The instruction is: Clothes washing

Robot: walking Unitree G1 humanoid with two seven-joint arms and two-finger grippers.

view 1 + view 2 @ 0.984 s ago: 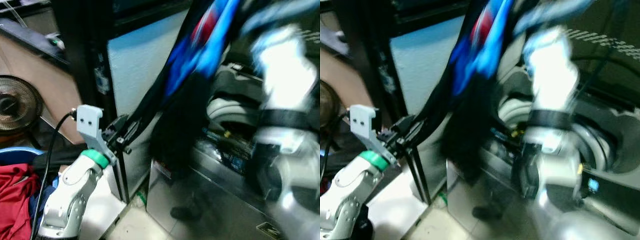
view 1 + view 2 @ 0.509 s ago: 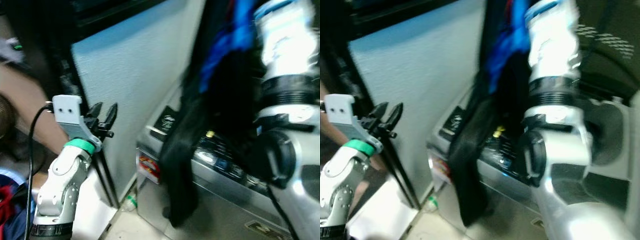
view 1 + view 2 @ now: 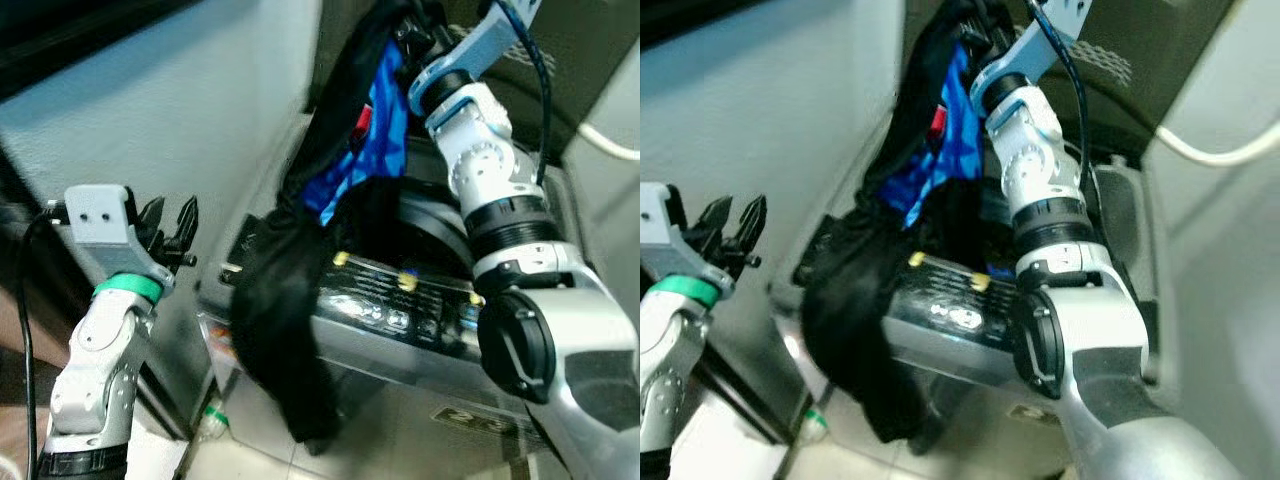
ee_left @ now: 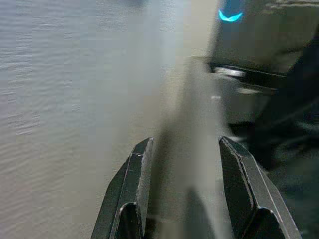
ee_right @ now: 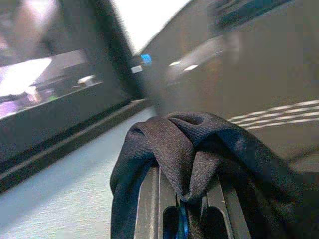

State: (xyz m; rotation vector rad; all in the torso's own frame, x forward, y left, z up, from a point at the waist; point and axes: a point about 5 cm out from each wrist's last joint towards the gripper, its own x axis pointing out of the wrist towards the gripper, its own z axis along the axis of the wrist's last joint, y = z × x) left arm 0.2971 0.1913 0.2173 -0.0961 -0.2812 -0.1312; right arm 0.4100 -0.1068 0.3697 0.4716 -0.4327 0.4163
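Observation:
A black garment with blue and red patches (image 3: 290, 300) hangs from my right gripper (image 5: 182, 199), which is shut on its bunched top fold high above the washing machine (image 3: 400, 300). The cloth drapes down over the machine's front left corner and control panel, and its lower end dangles in front of the cabinet. The dark tub opening (image 3: 430, 215) lies just behind the cloth, under my right arm. My left gripper (image 3: 170, 225) stands open and empty to the left of the garment, apart from it, close to the pale wall (image 3: 200, 120).
The washer's dark raised lid (image 3: 570, 60) stands behind the right arm. A white hose (image 3: 610, 145) runs along the wall at the right. A small green-capped bottle (image 3: 208, 418) lies on the floor by the machine's front left corner.
The view has swung right onto the washer. My left gripper, at the garment's edge a second ago, now stands open and apart from it. The right arm still holds the garment high.

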